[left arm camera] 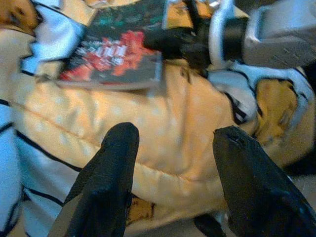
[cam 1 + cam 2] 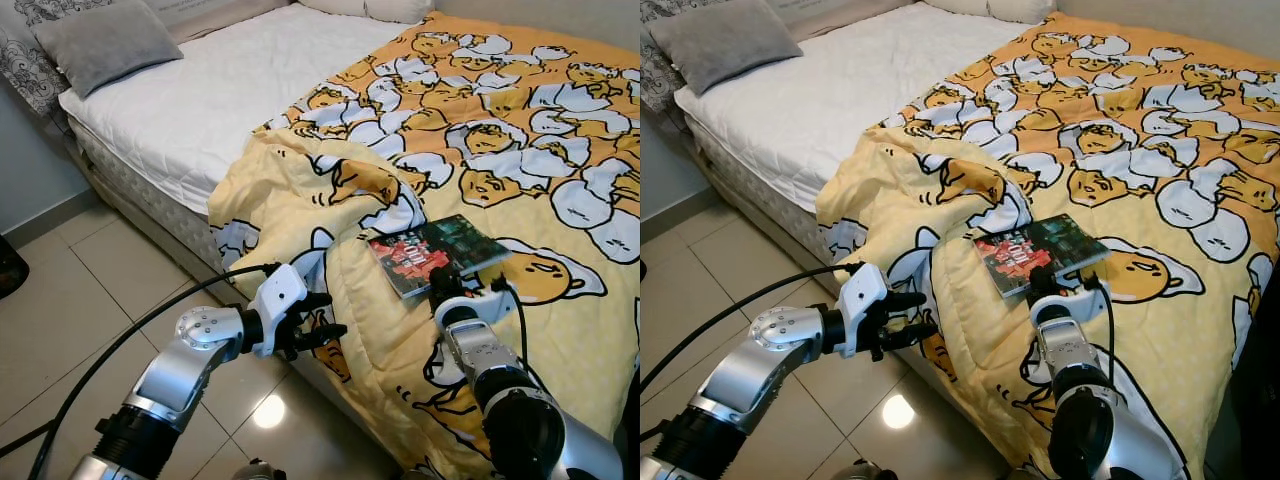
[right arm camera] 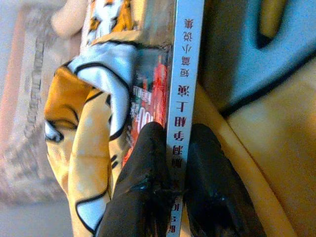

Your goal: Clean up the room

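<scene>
Now right end effector (image 3: 170, 173) pinches flat glossy book (image 2: 437, 254) on quilted blanket (image 2: 520, 160).

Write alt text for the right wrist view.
The right tool pinches the white spine edge of a book, one black finger on each side. The book lies on a yellow cartoon-print blanket on the bed.

A home bedroom: a bed (image 2: 200, 110) with pillow (image 2: 105, 42) (grey), cartoon duvet (image 2: 480, 150), tiled floor (image 2: 90, 290).
</scene>
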Controlling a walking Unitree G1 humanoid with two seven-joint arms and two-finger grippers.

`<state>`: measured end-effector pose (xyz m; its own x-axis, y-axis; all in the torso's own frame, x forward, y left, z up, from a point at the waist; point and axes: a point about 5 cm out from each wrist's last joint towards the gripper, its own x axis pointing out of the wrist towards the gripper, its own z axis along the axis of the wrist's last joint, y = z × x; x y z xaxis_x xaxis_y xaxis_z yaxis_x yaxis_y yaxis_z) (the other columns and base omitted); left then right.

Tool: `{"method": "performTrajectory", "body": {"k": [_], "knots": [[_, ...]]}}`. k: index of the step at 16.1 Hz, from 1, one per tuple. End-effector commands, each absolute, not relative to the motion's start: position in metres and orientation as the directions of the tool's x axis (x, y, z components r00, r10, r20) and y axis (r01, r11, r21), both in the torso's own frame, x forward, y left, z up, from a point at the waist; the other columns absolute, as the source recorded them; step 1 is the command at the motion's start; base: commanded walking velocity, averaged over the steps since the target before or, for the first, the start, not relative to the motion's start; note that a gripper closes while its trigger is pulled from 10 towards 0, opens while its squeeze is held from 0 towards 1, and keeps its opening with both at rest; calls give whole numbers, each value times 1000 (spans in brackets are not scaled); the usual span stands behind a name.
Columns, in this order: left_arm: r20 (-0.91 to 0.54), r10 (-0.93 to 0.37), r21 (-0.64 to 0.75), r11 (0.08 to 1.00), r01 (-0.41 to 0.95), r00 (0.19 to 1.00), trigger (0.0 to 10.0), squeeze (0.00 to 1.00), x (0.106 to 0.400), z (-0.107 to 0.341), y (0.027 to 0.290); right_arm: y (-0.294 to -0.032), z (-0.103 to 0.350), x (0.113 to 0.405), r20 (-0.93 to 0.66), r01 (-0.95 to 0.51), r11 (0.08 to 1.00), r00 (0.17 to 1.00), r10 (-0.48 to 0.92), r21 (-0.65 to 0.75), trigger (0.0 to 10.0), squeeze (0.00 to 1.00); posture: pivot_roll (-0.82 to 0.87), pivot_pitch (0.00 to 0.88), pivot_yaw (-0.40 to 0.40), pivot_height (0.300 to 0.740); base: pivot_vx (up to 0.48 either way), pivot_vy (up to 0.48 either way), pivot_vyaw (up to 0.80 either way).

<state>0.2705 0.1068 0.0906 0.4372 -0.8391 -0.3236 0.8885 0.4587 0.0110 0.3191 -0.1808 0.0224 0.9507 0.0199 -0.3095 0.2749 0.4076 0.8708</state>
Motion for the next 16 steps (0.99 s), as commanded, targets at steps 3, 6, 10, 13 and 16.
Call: {"method": "performTrajectory", "body": {"k": [3, 6, 10, 13, 16], "knots": [[-256, -777, 82, 575, 814, 575, 10000, 267, 281, 105, 118, -192, 45, 329, -171, 116, 521, 984, 58, 846, 0, 0, 30, 0, 54, 740, 0, 0, 0], [-144, -626, 150, 751, 643, 766, 10000, 251, 286, 126, 131, -220, 90, 316, 70, -76, 590, 997, 34, 804, 0, 0, -15, 0, 67, 740, 0, 0, 0], [-73, -453, 170, 872, 459, 888, 10000, 251, 279, 143, 137, -198, 145, 291, 151, -145, 853, 985, 79, 501, 10000, 0, -73, 0, 101, 740, 0, 0, 0], [-45, -345, 172, 922, 347, 938, 10000, 251, 278, 145, 145, -175, 151, 275, 123, -130, 935, 988, 94, 331, 10000, 0, -88, 0, 100, 740, 0, 0, 0], [-53, -299, 203, 931, 303, 953, 10000, 255, 277, 145, 147, -163, 131, 260, 9, -41, 925, 999, 40, 379, 10000, 0, -74, 0, 83, 740, 0, 0, -227]]}}
